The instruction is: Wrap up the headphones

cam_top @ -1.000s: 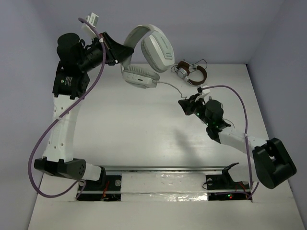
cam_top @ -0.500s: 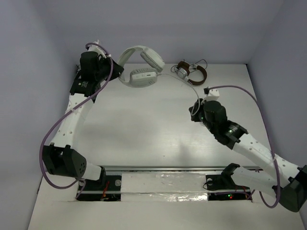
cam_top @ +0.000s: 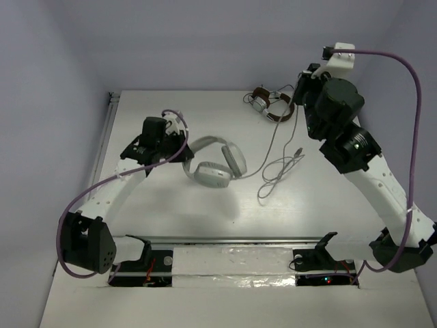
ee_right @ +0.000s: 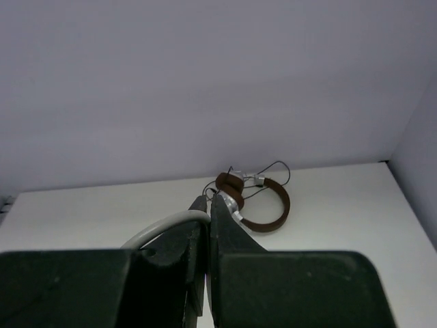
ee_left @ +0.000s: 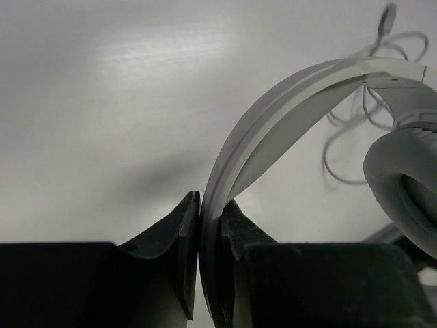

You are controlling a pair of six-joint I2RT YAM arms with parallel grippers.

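The right arm (cam_top: 372, 178) rises from its base at the near right corner of the worktop (cam_top: 205, 229) and reaches steeply up toward the far right corner, its wrist held high. The left arm (cam_top: 109, 191) runs from the near left corner along the left edge, then bends inward, low and pointed at the middle of the worktop.

The worktop is plain white, closed in by pale lilac walls (cam_top: 205, 41) at the far edge and both sides.

The headphones (cam_top: 213, 167) hang left of the worktop's centre, white and light grey, with a wide, ridged headband (ee_left: 273, 109) and big, oval, padded earcups (ee_left: 403, 178). A soft shadow lies on the worktop toward the near edge, so they seem to be held clear of the surface. The left tool (ee_left: 209, 215) pinches the headband narrowly edge-on, one finger on each face.

A smaller brown-and-silver pair (cam_top: 271, 106) with a dark cord lies near the far edge, right of centre, well apart from the white headphones.

The thin light-grey cable (cam_top: 276, 174) climbs from the headphones to the raised right tool, then hangs down into loose loops on the worktop right of centre. The right tool (ee_right: 207, 205) is closed narrowly on this cable, which curves into the fingers from the left in the wrist view.
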